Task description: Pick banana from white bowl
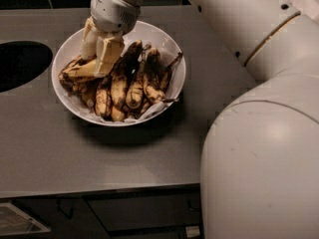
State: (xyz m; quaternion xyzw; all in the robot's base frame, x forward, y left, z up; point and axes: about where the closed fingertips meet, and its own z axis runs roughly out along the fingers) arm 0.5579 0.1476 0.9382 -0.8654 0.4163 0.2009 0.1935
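At the far left a dark oval opening [20, 63] is cut into the grey counter [99, 153], which is matte, flat and smooth. Below the counter's front edge, in the bottom-left corner, lies a pale flat object [20, 224]; what it is cannot be told.

Just right of the opening sits the white bowl [163, 41], round, wide, shallow and glossy, resting flat on the counter. White paper lining [150, 111] shows crumpled along its lower right wall. The bowl is heaped with overripe fruit.

The banana [76, 72] lies on the left side of that heap. It is long, curved and mostly yellow with brown-black blotches, and it points toward the bowl's left rim. Its right end is hidden behind the gripper [97, 63], which reaches down into the left half of the bowl from above and meets the fruit there. The gripper is cream-coloured and blocky, below a rounded white wrist housing [115, 9]. Whether it grips the banana or only rests on it cannot be told.

To the right of it, several darker bananas [127, 81] lie packed side by side. They are heavily blackened with yellow patches, and their stems fan up toward the right rim.

The right third of the view is filled by 1 large arm [264, 148], with a smooth, glossy white rounded shell. A thin gold-brown band [271, 34] rings 1 of its joints. The arm covers the counter's right side and part of the dark cabinet front [139, 213] below.
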